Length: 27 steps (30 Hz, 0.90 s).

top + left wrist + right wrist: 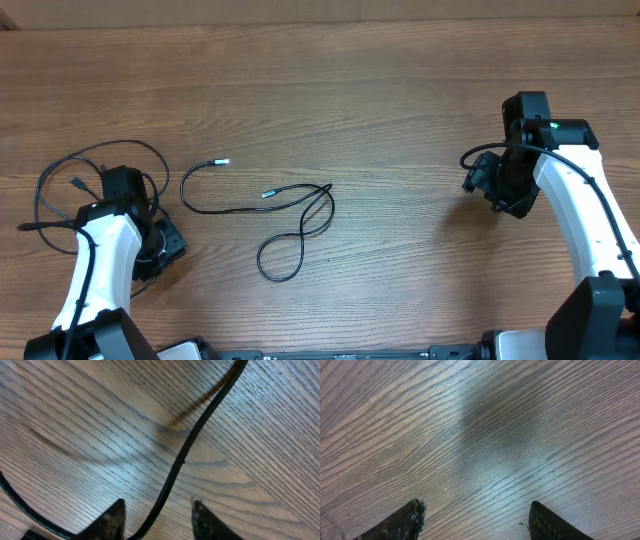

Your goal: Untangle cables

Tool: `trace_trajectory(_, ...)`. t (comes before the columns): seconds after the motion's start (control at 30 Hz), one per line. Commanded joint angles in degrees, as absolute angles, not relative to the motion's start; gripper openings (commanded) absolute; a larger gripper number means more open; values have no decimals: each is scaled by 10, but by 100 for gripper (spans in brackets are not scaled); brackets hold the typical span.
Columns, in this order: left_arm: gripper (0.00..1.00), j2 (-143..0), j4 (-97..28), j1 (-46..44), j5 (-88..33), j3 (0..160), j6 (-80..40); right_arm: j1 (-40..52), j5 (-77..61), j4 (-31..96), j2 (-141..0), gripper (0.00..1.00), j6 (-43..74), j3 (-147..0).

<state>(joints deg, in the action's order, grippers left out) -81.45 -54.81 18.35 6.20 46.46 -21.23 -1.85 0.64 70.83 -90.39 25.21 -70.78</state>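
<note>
Left gripper (158, 506) spread, black cable (185, 455) passing unclamped between its fingers, right gripper (476, 510) wide apart above the table (480, 420), holding nothing.

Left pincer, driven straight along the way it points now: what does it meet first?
Most likely the black cable, which runs up between the left pincer's open fingers. Just behind it lies the wooden table. How far the cable sits above the wood is unclear.
</note>
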Motion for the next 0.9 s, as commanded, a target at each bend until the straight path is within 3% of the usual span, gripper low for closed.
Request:
trace_trajectory(0.0, 34, -818, -545, 180, 66, 463, -218, -19, 12, 708, -902, 66, 251, -704)
trace_trajectory(0.03, 26, -818, -541, 180, 66, 463, -218, -19, 11, 708, -902, 65, 251, -704)
trace_trajectory(0.13, 17, -818, -533, 180, 65, 463, -219, -19, 12, 709, -902, 65, 251, -704)
trace_trajectory(0.5, 7, -817, -492, 180, 48, 463, -219, -19, 12, 713, -902, 66, 251, -704)
trace_trajectory(0.53, 8, -818, -493, 180, 48, 463, -218, -19, 11, 714, -902, 65, 251, -704)
trace_trajectory(0.6, 41, -817, -496, 180, 48, 463, -218, -19, 11, 714, -902, 65, 251, -704)
trace_trajectory(0.63, 47, -817, -498, 180, 48, 463, -218, -19, 12, 714, -902, 65, 251, -704)
trace_trajectory(0.8, 49, -818, -527, 180, 49, 459, -218, -19, 12, 713, -902, 65, 251, -704)
trace_trajectory(0.87, 42, -818, -522, 180, 48, 454, -219, -19, 12, 712, -902, 65, 251, -704)
